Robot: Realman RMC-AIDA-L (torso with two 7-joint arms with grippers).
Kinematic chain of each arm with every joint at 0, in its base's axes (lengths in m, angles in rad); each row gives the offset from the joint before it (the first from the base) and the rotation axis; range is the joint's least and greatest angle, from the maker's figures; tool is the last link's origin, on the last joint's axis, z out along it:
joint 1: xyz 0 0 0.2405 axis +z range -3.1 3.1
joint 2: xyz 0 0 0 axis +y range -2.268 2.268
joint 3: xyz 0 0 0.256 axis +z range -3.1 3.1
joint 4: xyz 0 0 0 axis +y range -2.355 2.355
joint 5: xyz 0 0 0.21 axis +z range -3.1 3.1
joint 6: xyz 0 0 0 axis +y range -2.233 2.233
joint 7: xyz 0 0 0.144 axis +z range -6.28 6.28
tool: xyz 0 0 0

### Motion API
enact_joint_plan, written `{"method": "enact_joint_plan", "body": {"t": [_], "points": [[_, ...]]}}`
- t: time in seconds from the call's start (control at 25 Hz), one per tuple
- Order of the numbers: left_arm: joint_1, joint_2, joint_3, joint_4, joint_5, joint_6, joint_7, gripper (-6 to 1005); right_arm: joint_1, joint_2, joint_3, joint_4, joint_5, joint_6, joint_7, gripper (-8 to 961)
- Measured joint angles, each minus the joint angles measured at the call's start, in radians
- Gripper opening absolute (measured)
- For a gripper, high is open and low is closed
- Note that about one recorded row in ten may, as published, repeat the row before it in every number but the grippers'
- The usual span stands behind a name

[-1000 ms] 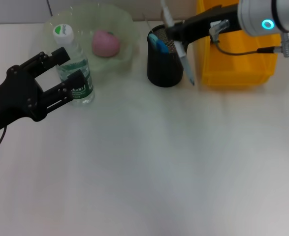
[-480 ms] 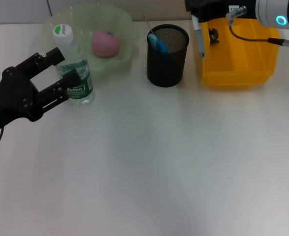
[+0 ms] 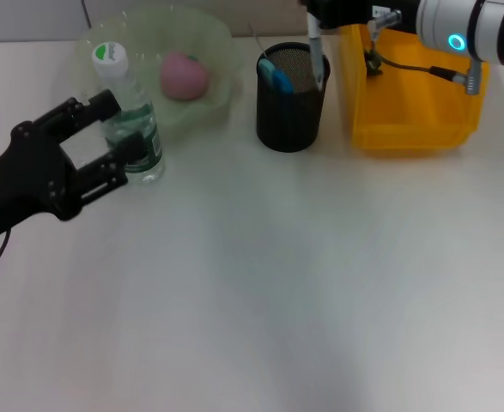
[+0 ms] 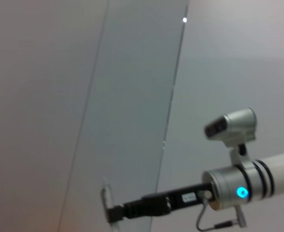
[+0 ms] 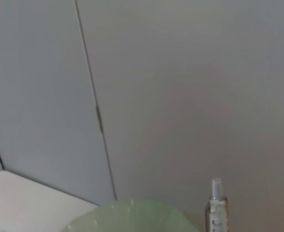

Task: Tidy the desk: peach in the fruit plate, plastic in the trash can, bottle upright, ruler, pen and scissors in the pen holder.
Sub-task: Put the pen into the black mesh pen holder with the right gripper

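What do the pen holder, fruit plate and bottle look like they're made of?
Pen holder: black metal mesh, probably, going by the fine grid visible at its rim. Fruit plate: translucent pale green, glass or plastic; the table shows through. Bottle: clear thin plastic with a white cap and green label.

Broad bare desk [image 3: 303,292] in front, pen holder [image 3: 291,107] wedged just beside yellow bin [image 3: 415,112]

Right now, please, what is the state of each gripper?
Left gripper: open, fingers up in front of the upright bottle, not shut on it.
Right gripper: shut on a pen, tip down over the pen holder.
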Motion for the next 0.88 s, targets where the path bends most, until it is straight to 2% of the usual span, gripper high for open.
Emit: {"method": "enact_joint_plan", "body": {"t": [0.36,0.68,0.88], "points": [[-0.013,0.001,0.003,0.012,0.072,0.010,0.018,701,0.056,0.000,-0.008,0.069,0.018,0.066,-0.022,175],[-0.056,0.001,0.005,0.034,0.188,0.047,-0.003,698,0.134,0.000,-0.009,0.199,0.018,0.122,-0.025,181],[-0.079,0.000,0.008,0.036,0.232,0.056,-0.023,696,0.155,0.002,-0.020,0.252,0.019,0.167,-0.039,184]]}}
